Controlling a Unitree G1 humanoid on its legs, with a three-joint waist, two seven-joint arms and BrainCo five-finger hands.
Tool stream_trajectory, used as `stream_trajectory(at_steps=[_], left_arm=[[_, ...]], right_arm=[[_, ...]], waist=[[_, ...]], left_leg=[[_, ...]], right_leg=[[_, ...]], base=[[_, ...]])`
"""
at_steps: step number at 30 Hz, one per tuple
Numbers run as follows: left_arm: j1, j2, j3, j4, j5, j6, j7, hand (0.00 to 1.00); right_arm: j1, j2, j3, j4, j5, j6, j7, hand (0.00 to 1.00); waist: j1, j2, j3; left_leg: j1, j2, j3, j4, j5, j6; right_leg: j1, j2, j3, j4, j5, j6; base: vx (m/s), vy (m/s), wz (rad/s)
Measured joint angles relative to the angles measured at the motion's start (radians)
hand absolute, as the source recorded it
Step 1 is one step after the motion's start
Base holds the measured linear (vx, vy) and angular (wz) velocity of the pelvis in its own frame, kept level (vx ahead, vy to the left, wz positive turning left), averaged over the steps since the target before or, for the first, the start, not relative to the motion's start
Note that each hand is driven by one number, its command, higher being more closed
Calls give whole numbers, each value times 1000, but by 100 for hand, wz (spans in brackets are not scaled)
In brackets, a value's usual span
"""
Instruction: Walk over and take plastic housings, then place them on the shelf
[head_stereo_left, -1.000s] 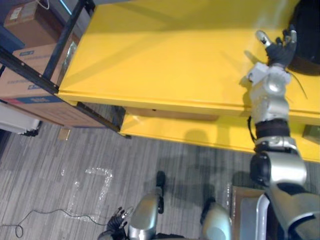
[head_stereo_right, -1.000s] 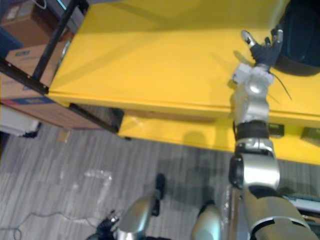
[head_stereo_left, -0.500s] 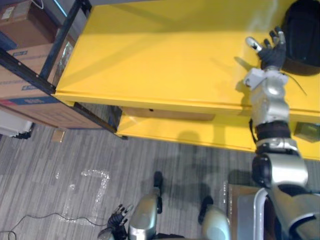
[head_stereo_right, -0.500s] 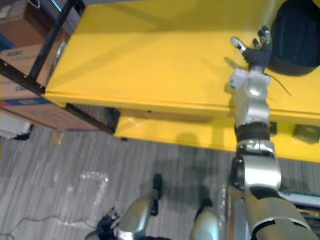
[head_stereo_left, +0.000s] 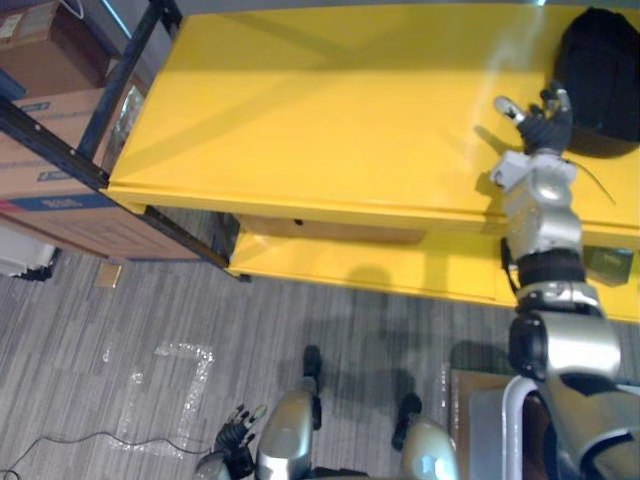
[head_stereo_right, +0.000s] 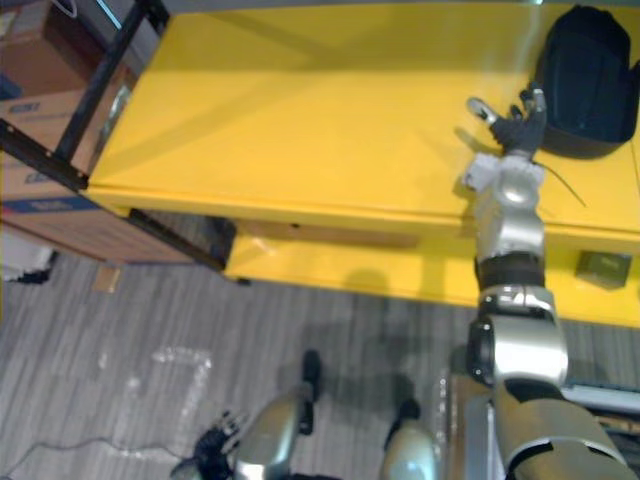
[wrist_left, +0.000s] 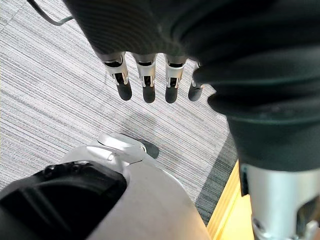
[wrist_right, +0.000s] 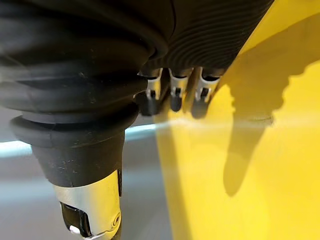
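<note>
Eye views: right hand (head_stereo_left: 545, 125), fingers (head_stereo_left: 562, 100) spread open and empty, hovers over the yellow desk (head_stereo_left: 330, 110) just left of the black plastic housing (head_stereo_left: 597, 60) at its far right. Left wrist view: left hand (wrist_left: 145, 82) hangs above the floor (wrist_left: 50, 100), fingers straight. Right wrist view: fingers extended over the desk; the housing, probably a light, rigid, smooth shell, suits a grip across its near rim.

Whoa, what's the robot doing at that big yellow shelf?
The robot has its right hand stretched out over the top of the yellow shelf, fingers open and holding nothing. A black plastic housing lies on the shelf right beside that hand; whether they touch is hard to tell. Its left hand hangs open down near the floor, empty too.
</note>
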Motion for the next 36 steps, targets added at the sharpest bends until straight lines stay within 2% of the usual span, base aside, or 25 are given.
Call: stream_trajectory(at_steps=[5, 14, 24, 36], left_arm=[[0, 1, 1, 4, 0, 1, 7, 0], [0, 10, 7, 5, 0, 1, 6, 0], [0, 11, 7, 5, 0, 2, 8, 0], [0, 11, 7, 5, 0, 2, 7, 0]], right_arm=[[11, 0, -4, 0, 0, 5, -29, 0], [28, 1, -7, -3, 0, 4, -73, 0], [32, 1, -26, -3, -1, 6, -112, 0], [33, 1, -26, -3, -1, 6, -126, 0]], waist=[[-1, -5, -4], [0, -26, -14], [-2, -27, -14], [-2, -27, -14]], left_leg=[[15, -15, 1, -18, 8, 3], [16, -22, 3, -32, 15, 4], [19, -22, 5, -32, 15, 4], [26, -22, 10, -33, 15, 4]], right_leg=[[-7, -21, -3, 34, -22, 4], [-14, -29, -2, 44, -28, 4], [-14, -30, -1, 44, -27, 4], [-12, -30, 2, 41, -27, 4]], base=[[7, -5, 3], [0, 0, 0], [0, 0, 0], [0, 0, 0]])
